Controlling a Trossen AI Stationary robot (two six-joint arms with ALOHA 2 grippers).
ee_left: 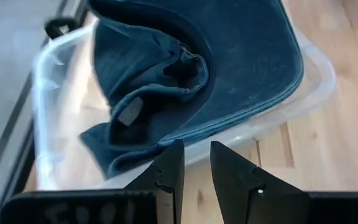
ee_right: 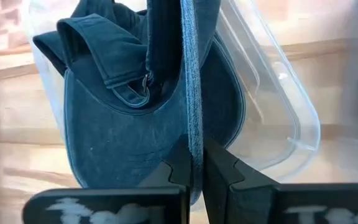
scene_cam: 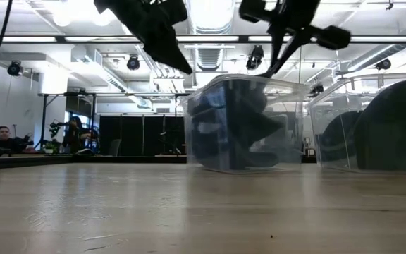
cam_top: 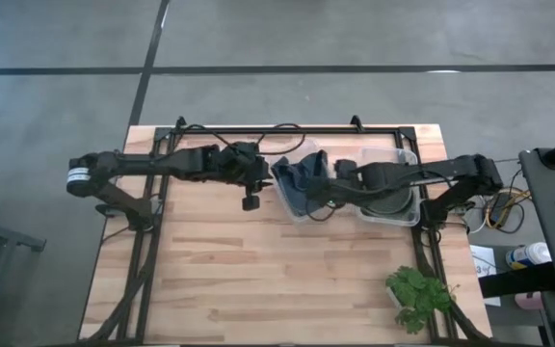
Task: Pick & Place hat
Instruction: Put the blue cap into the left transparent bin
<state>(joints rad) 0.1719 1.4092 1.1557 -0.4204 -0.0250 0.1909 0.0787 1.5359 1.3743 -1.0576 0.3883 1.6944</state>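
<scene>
Denim-blue fabric hat [ee_right: 135,106] is pinched by its brim in the right gripper [ee_right: 194,165] over the clear plastic bin [cam_top: 295,214], likely for placing, while the left gripper [ee_left: 194,163] waits slightly parted beside that bin

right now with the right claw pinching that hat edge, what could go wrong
The right claw is shut on only a thin edge of the dark blue denim hat, so the fabric may slip out when it moves. The hat hangs partly inside the clear plastic bin, so it could snag the rim and drag or tip the bin. The left claw waits close by that bin and might be bumped.
</scene>
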